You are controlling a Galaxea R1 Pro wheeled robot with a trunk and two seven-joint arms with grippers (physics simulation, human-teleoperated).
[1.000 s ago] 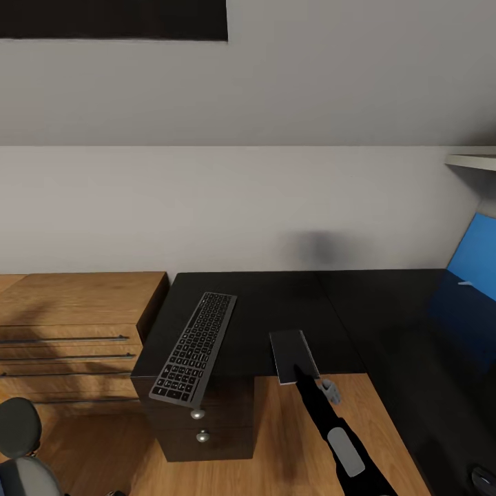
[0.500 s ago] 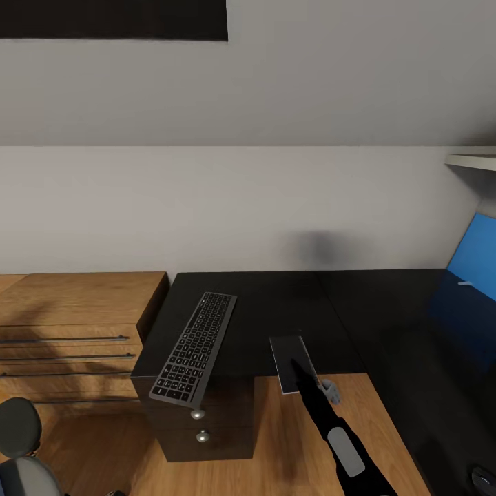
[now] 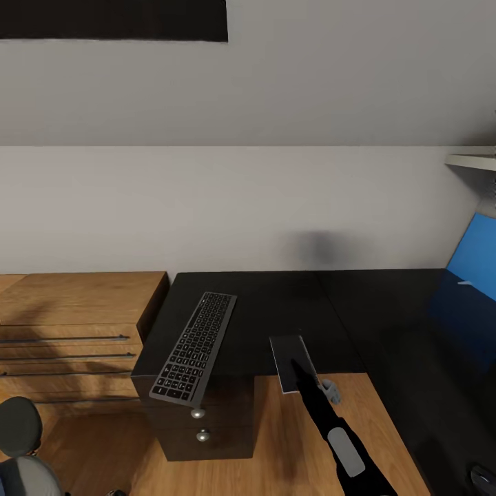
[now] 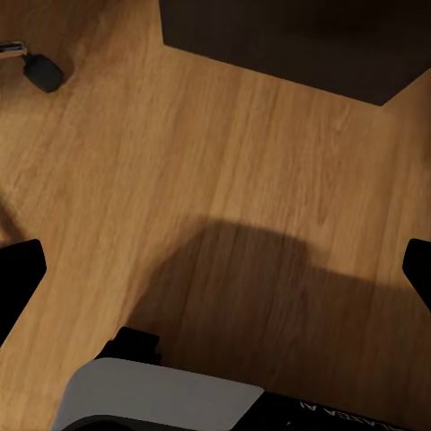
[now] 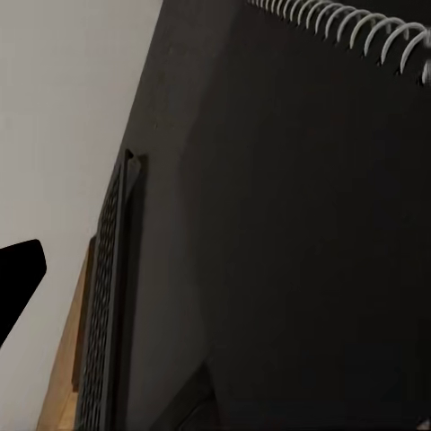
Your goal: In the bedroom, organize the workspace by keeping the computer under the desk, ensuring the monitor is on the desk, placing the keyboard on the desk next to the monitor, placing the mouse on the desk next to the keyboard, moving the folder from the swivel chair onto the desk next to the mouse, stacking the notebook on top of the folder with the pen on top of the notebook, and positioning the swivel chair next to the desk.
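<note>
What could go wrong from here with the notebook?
The small grey notebook lies with its near end past the front edge of the black-topped desk; nudged or let go there, it might tip onto the wooden floor. The long grey keyboard also overhangs that edge, so a sideways arm sweep could knock it off.

The desk [image 3: 275, 303] has a shiny black top, a blue panel at the far right and dark drawers with round knobs under its left end. The keyboard [image 3: 195, 346] is long and grey with black keys. It lies flat on the left end, slanted, and its near end pokes over the edge. The notebook [image 3: 293, 360] is small, thin and grey. It sits at the front edge and sticks out past it. The grey chair [image 3: 19, 441] peeks in at the bottom left corner.
</note>
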